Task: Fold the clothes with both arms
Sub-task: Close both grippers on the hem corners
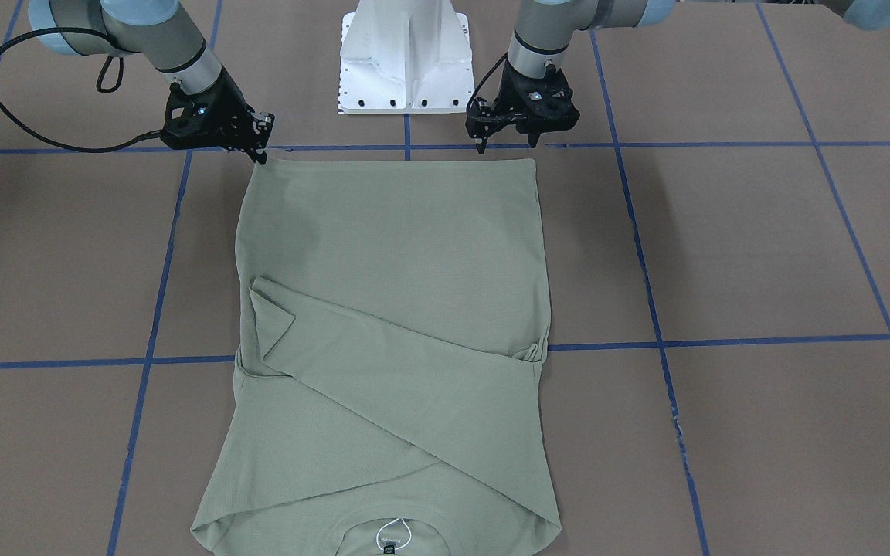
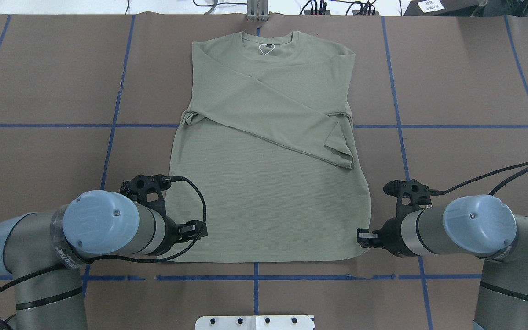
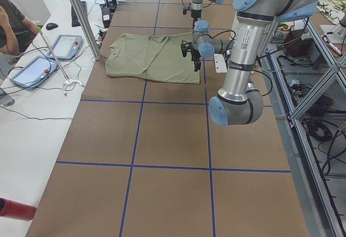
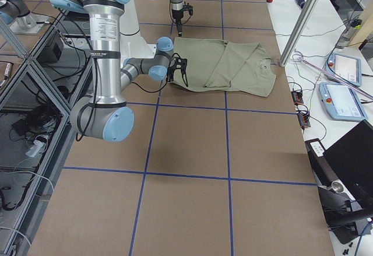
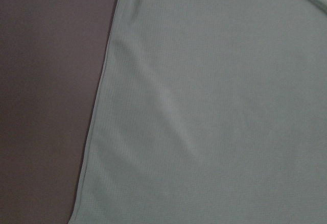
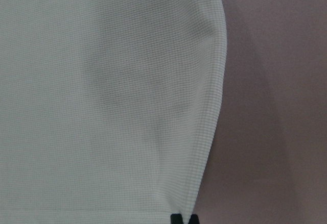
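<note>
Sage-green long-sleeved knit shirt (image 2: 268,201) lies flat on the brown paper-covered table (image 2: 39,68) with its blue tape grid lines (image 2: 62,125). Hem is toward the robot, just short of the white metal pedestal base (image 1: 406,54); the round neck (image 2: 271,35) is at the far edge. Both sleeves are folded in over the chest. The top sleeve (image 2: 282,123) runs diagonally from the robot's left shoulder side down to the right side edge, and the other is mostly hidden under it.

The black two-finger right gripper (image 1: 263,154) is low at the hem's right corner, touching the cloth. In the right wrist view its fingertips (image 6: 176,219) sit nearly together right on that corner, so it looks clenched on the shirt (only the very tips show). The corner itself is raised slightly off the table.

The black two-finger left gripper (image 1: 507,145) is at the hem's left corner with its fingers spread apart, grasping nothing. It hangs above the cloth, not touching. The left wrist view shows only the shirt's side edge and bare table beside it, no fingers in frame.
</note>
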